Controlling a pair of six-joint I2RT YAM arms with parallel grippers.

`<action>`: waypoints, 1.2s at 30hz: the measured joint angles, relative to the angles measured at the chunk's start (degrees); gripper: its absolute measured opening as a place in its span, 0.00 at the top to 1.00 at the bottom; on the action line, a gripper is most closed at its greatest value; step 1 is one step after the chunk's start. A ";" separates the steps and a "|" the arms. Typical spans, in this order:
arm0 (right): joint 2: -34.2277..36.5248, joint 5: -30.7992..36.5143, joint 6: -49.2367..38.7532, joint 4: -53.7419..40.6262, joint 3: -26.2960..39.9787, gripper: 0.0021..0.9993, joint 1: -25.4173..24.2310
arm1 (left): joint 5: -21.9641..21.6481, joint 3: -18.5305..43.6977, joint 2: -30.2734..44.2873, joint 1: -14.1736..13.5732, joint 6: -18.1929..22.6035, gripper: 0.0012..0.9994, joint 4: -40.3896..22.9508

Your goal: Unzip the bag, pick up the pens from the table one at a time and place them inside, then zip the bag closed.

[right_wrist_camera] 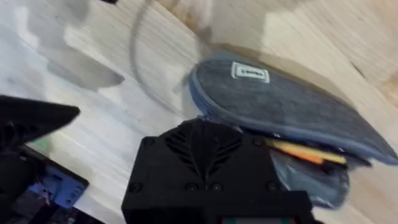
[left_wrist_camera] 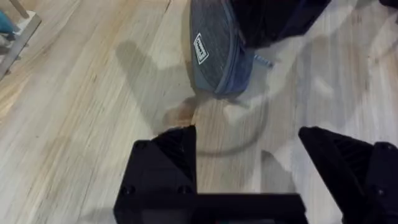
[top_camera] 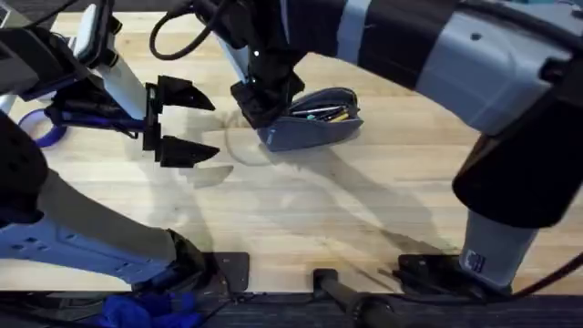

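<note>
My right end effector (top_camera: 266, 102) sat on the bag's (top_camera: 319, 123) left end, far-centre counter (top_camera: 301, 219), grip unclear; pens (top_camera: 321, 113) inside, zipping next. Left end effector (top_camera: 187, 123) hung open, left.

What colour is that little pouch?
Blue-grey fabric bag, with a small white label; clearest in the right wrist view.

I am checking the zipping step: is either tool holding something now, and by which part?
The left tool is open and empty. The right tool is shut on the bag at one end of its zipper; the tab is hidden.
</note>
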 joint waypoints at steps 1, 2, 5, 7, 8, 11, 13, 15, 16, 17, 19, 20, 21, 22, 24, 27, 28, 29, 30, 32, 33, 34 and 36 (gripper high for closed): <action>-0.39 0.54 -0.01 -0.54 0.00 0.97 0.00 | 0.00 0.00 0.01 0.00 0.00 0.01 0.00; -0.89 1.15 0.00 -1.15 0.00 0.97 -0.06 | 0.00 0.00 0.00 0.00 0.00 0.01 0.00; -2.81 1.95 0.00 -2.18 0.00 0.97 -0.48 | 0.00 0.00 0.00 0.00 0.00 0.01 0.00; -4.29 2.33 0.00 -2.52 0.00 0.97 -1.13 | 0.00 0.00 0.00 0.00 0.00 0.01 0.00; -5.16 2.52 0.00 -2.69 0.00 0.97 -1.61 | 0.00 0.00 0.00 0.00 0.00 0.01 0.00; -7.26 2.86 0.00 -3.70 0.00 0.97 -3.10 | 0.00 0.00 0.00 0.00 0.00 0.01 0.00; -8.48 2.98 0.00 -4.57 0.00 0.97 -4.05 | 0.00 0.00 0.02 0.00 0.00 0.01 0.00; -9.56 3.11 0.00 -5.46 0.00 0.97 -5.05 | 0.00 0.00 0.00 0.00 0.00 0.01 0.00; -9.99 3.14 0.00 -5.73 0.00 0.97 -5.50 | 0.00 0.00 0.00 0.00 0.00 0.01 0.00; -10.39 3.14 0.00 -5.95 0.00 0.97 -5.96 | 0.00 0.00 0.00 0.00 0.00 0.01 0.00; -11.12 3.15 0.00 -6.48 0.00 0.97 -6.99 | 0.00 0.00 0.00 0.00 0.00 0.01 0.00; -11.45 3.15 0.00 -6.76 0.00 0.97 -7.45 | 0.00 0.00 0.01 0.00 0.00 0.01 0.00; -11.81 3.14 0.00 -7.06 0.00 0.97 -7.98 | 0.00 0.00 0.00 0.00 0.00 0.01 0.00; -12.17 3.16 0.00 -7.40 0.00 0.97 -8.53 | 0.00 0.00 0.00 0.00 0.00 0.01 0.00; -12.87 3.14 0.00 -8.23 0.00 0.97 -9.66 | 0.00 0.00 0.00 0.00 0.00 0.01 0.00; -13.74 3.15 0.02 -9.42 0.00 0.97 -11.56 | 0.00 0.00 0.01 0.00 0.00 0.01 0.00; -13.93 3.14 0.02 -9.77 0.00 0.97 -12.28 | 0.00 0.00 0.00 0.00 0.00 0.01 0.00; -14.02 3.14 0.02 -10.04 0.00 0.97 -13.02 | 0.00 0.00 0.00 0.00 0.00 0.01 0.00; -14.02 3.15 0.01 -10.17 0.00 0.97 -13.65 | 0.00 0.00 0.01 0.00 0.00 0.01 0.00; -14.02 3.14 0.02 -10.39 0.00 0.97 -15.03 | 0.00 0.00 0.00 0.00 0.00 0.01 0.00; -14.02 3.15 0.02 -10.46 0.00 0.97 -15.75 | 0.00 0.00 0.00 0.00 0.00 0.01 0.00; -14.02 3.14 0.02 -10.51 0.00 0.97 -16.33 | 0.00 0.00 0.00 0.00 0.00 0.01 0.00; -14.02 3.16 0.02 -10.64 0.00 0.97 -17.57 | 0.00 0.00 0.00 0.00 0.00 0.01 0.00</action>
